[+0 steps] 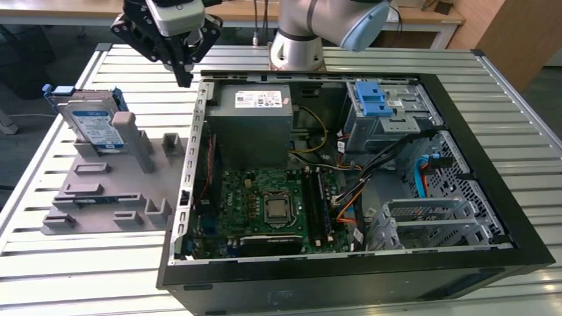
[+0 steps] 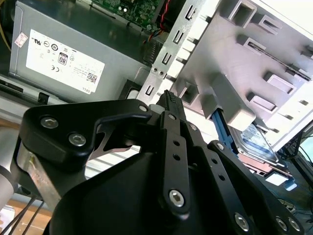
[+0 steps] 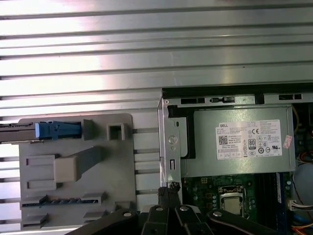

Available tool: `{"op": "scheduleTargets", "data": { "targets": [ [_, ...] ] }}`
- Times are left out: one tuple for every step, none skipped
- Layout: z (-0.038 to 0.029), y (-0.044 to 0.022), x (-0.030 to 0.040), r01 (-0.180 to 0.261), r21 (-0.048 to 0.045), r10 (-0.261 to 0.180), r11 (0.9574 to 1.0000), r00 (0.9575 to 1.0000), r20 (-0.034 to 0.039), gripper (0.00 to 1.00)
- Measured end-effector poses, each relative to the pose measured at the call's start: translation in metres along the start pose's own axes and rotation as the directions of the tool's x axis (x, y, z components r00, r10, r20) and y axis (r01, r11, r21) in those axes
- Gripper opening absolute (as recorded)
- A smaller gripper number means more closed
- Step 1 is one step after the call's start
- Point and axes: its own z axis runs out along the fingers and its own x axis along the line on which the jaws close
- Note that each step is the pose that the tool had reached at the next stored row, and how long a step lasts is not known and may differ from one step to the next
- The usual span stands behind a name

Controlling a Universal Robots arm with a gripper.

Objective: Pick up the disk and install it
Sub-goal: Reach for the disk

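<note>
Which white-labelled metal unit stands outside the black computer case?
The silver hard drive in its blue carrier, upright on the grey fixture plate; the larger grey power-supply box sits inside the case.

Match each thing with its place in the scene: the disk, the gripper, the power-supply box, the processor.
Things:
1 disk
2 gripper
3 power-supply box
4 processor

Places:
A on the green board
B propped on edge in the grey fixture
C above the side wall of the case
D inside the case, bearing a white sticker

Pairs: 1-B, 2-C, 3-D, 4-A
</note>
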Motion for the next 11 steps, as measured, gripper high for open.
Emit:
{"op": "scheduleTargets", "data": {
  "targets": [
    [0.0000,-0.0001,0.0007,0.000,-0.0001,0.000,1.0000,1.0000,0.0000,0.11],
    [0.0000,-0.0001,0.0015,0.000,-0.0001,0.000,1.0000,1.0000,0.0000,0.11],
    [0.0000,-0.0002,0.0023,0.000,0.0000,0.000,1.0000,1.0000,0.0000,0.11],
    [0.0000,-0.0002,0.0030,0.000,-0.0001,0.000,1.0000,1.0000,0.0000,0.11],
    [0.0000,-0.0003,0.0038,0.000,-0.0001,0.000,1.0000,1.0000,0.0000,0.11],
    [0.0000,-0.0003,0.0045,0.000,-0.0001,0.000,1.0000,1.0000,0.0000,0.11],
    [0.0000,-0.0004,0.0053,0.000,0.0000,0.000,1.0000,1.0000,0.0000,0.11],
    [0.0000,-0.0005,0.0063,0.000,-0.0001,0.000,1.0000,1.0000,0.0000,0.11],
    [0.0000,-0.0006,0.0072,0.000,0.0000,0.000,1.0000,1.0000,0.0000,0.11],
    [0.0000,-0.0006,0.0080,0.000,-0.0001,0.000,1.0000,1.0000,0.0000,0.11],
    [0.0000,-0.0007,0.0087,0.000,-0.0001,0.000,1.0000,1.0000,0.0001,0.11]
  ]
}}
